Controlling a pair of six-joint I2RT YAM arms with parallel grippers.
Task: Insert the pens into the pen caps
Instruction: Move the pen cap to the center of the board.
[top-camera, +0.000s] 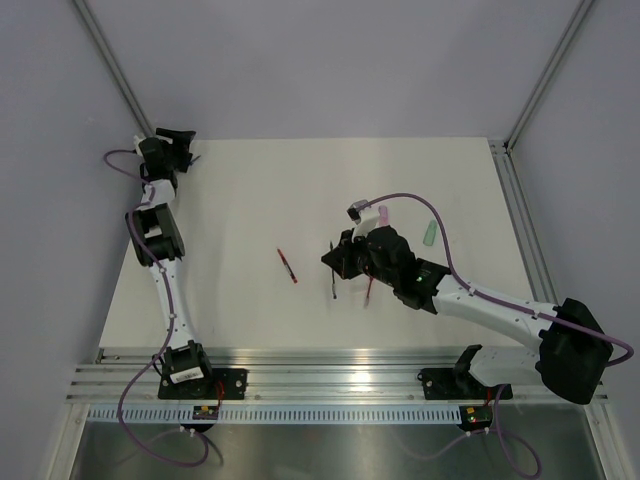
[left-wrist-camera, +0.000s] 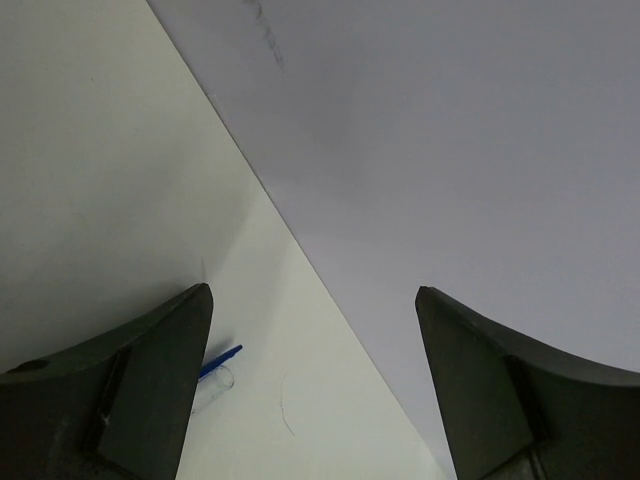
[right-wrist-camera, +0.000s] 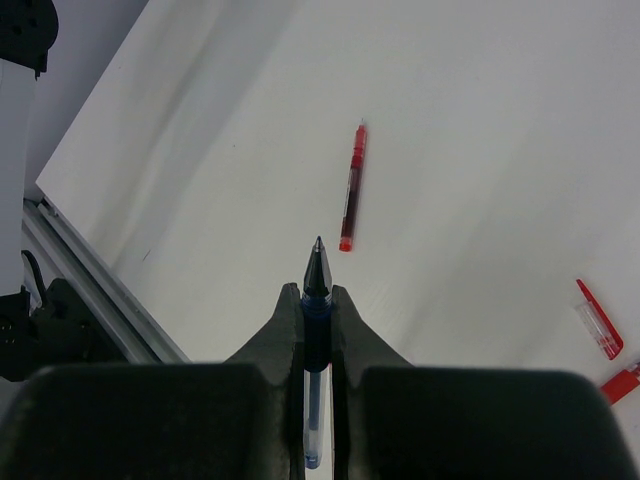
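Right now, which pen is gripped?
The blue pen, clamped in the right gripper with its tip pointing out; the red pen ahead lies loose on the table.

White matte table top (top-camera: 300, 190), plain pale lilac-grey walls (top-camera: 320, 60) closing three sides, slanting aluminium posts (top-camera: 112, 70) at the far corners, ribbed aluminium rail (top-camera: 330, 378) along the near edge, soft even light, faint shadows
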